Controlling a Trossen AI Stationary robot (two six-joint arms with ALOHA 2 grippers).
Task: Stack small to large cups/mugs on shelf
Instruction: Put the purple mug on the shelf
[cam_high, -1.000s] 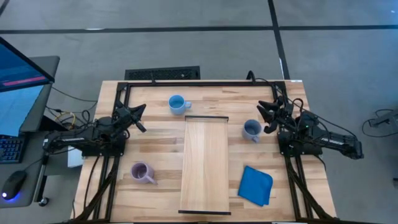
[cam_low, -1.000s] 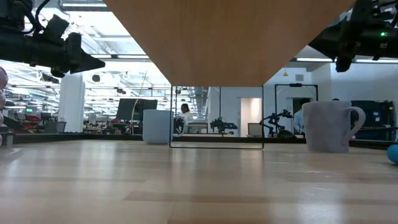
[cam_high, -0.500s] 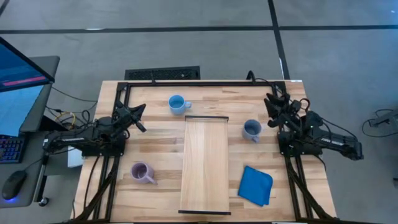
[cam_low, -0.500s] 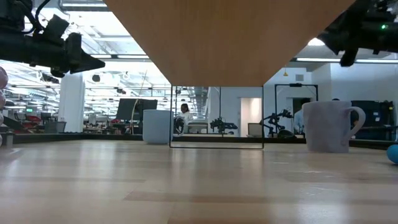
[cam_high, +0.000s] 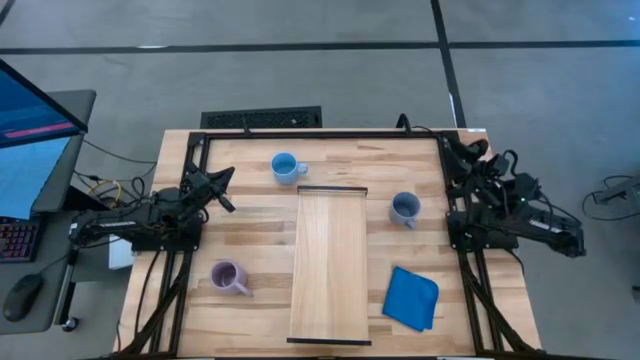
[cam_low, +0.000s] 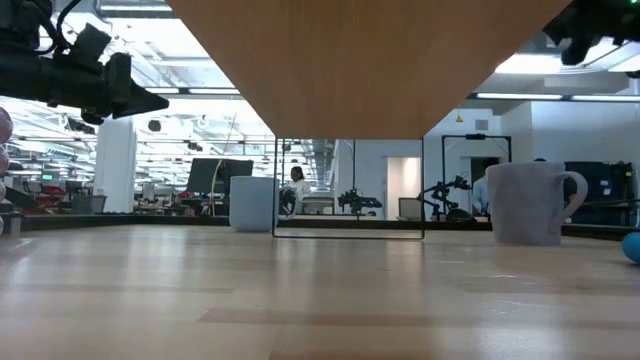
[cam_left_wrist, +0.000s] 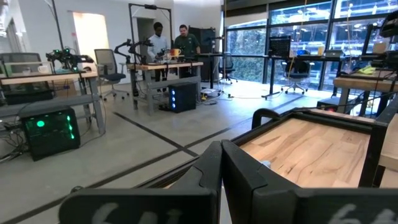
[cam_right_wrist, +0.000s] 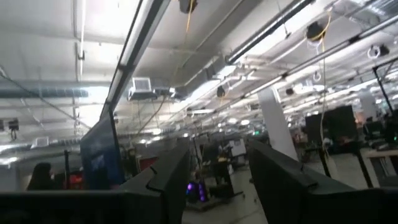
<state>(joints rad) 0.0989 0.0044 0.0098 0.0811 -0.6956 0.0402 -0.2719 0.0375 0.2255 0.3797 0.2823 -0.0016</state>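
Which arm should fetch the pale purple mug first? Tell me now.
Left. The pale purple handled mug sits on the left side of the planked table, near the left gripper; the right gripper is raised at the far right edge.

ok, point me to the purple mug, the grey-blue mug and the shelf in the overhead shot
purple mug (cam_high: 226, 275), high view, on its open mouth.
grey-blue mug (cam_high: 404, 207), high view, on its open mouth.
shelf (cam_high: 329, 265), high view, on the bare middle of the board.
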